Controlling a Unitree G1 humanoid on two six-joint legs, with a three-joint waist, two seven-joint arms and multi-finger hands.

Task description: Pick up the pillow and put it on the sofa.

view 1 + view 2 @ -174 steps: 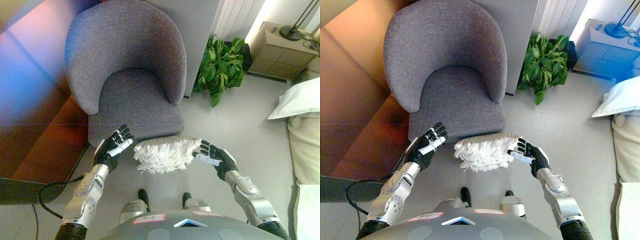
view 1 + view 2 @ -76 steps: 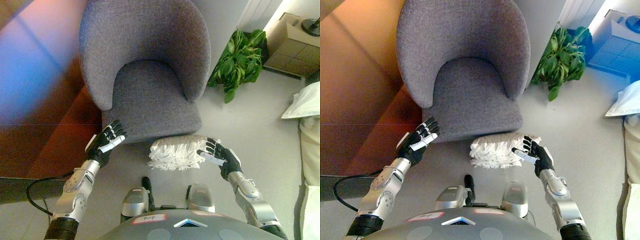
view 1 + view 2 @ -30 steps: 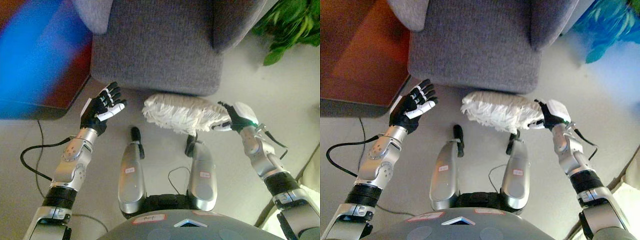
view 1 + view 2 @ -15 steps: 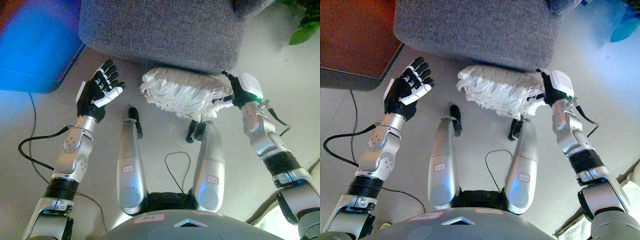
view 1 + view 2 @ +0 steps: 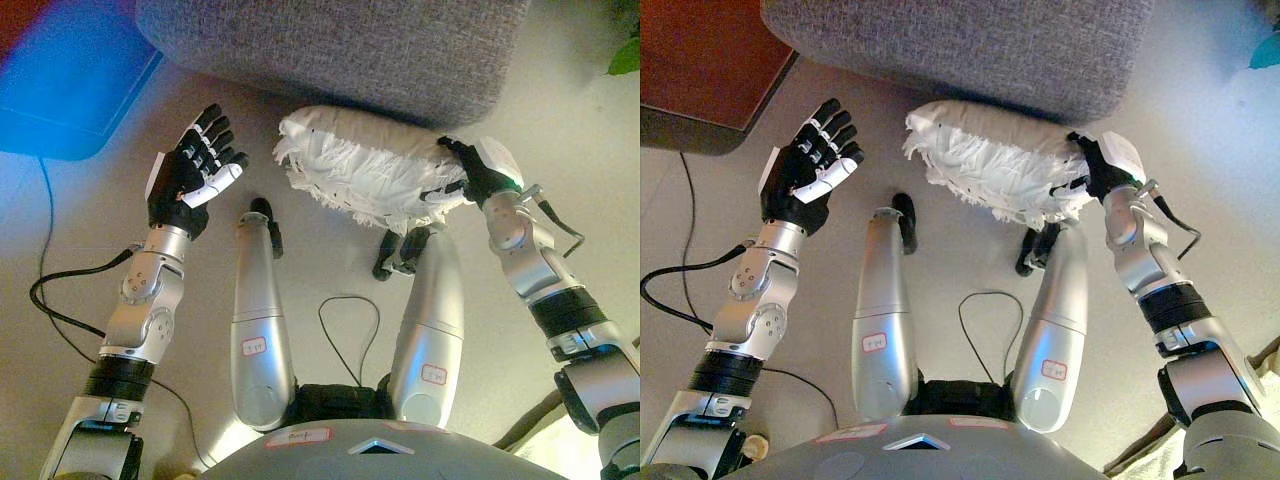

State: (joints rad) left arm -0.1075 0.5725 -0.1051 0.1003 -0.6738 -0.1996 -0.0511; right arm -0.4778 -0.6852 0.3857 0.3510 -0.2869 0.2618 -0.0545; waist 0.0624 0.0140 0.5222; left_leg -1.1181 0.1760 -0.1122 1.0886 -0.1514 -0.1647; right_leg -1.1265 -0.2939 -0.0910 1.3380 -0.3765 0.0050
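Observation:
The white fringed pillow [image 5: 360, 175] lies on the floor just in front of the grey sofa chair [image 5: 340, 45], whose seat front fills the top of both views. My right hand [image 5: 478, 170] is at the pillow's right end with its fingers spread against it. My left hand [image 5: 190, 175] is open, palm turned toward the pillow, a short gap to the left of it and not touching. Both hands also show in the right eye view, left hand [image 5: 805, 170] and right hand [image 5: 1102, 165].
A dark brown wooden piece of furniture [image 5: 690, 60] stands at the upper left beside the chair. A green leaf of a plant [image 5: 628, 55] shows at the upper right edge. Pale floor lies around the pillow.
The camera has dropped and closed in on the floor, so most of the chair has slid up out of view. My right hand has come against the pillow's right end. My left hand stays open and apart.

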